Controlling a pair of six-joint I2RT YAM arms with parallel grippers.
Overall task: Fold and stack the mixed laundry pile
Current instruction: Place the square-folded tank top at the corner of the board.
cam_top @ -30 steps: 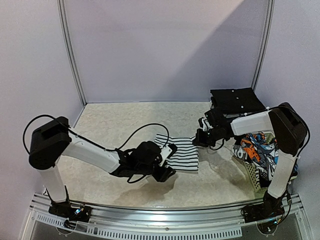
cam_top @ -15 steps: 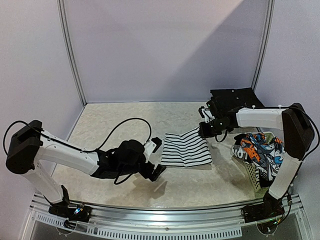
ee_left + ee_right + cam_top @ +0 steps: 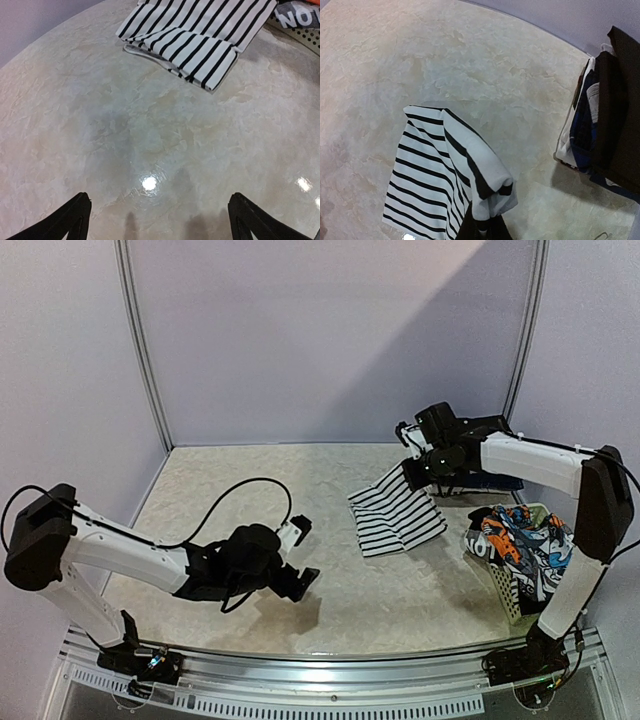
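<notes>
The striped shirt [image 3: 397,515] hangs from my right gripper [image 3: 415,472], which pinches its top corner. The shirt's low end lies on the table [image 3: 250,480]. Folded dark clothes [image 3: 620,110] sit just behind that gripper. The bright print shirt [image 3: 515,540] fills the basket [image 3: 503,592] near its right side. My left gripper [image 3: 304,552] is spread wide, well apart from the striped shirt.
</notes>
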